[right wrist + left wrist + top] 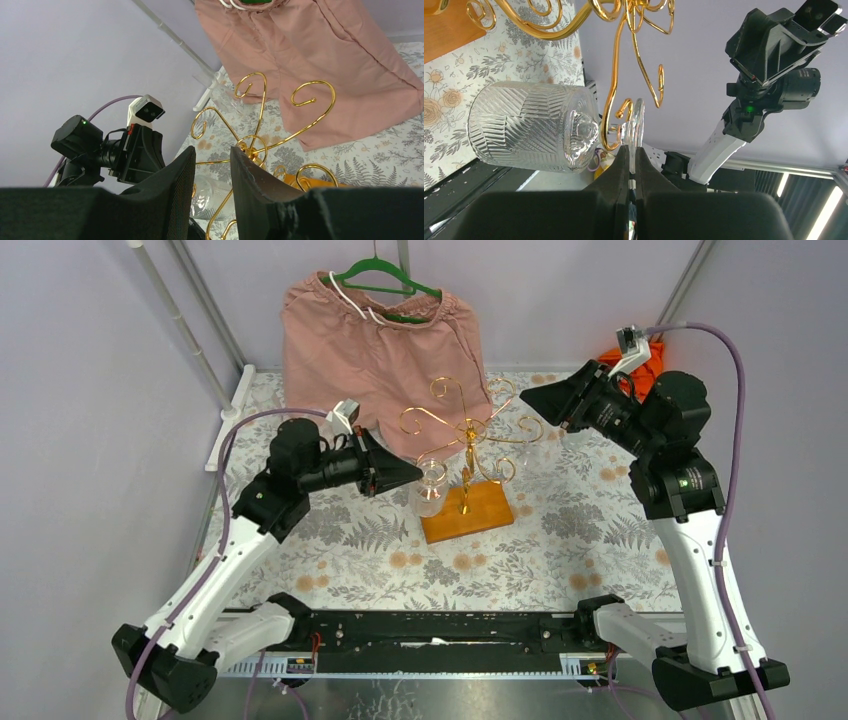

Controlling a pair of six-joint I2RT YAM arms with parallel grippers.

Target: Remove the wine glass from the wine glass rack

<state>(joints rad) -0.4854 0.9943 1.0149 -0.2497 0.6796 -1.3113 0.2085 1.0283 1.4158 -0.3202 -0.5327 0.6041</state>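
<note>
Where the left arm ends, grips the thin foot of the wine glass (pixel 531 130) in the left gripper (pixel 633 150), fingers (pixel 620 165) pressed flat on the disc. Has the stem at a gold curl of the wine glass rack (pixel 468 430), bowl hanging down beside the wooden base (pixel 467 512). Holds the right gripper (pixel 212 165) above the rack's scrolls, jaws partly apart, empty. Behind, pink shorts (pixel 380 350) on a green hanger (pixel 385 278).

The fern-printed surface (pixel 585 525) bears the rack (pixel 466 510) mid-way; pink shorts (pixel 375 350) drape onto its far edge.
</note>
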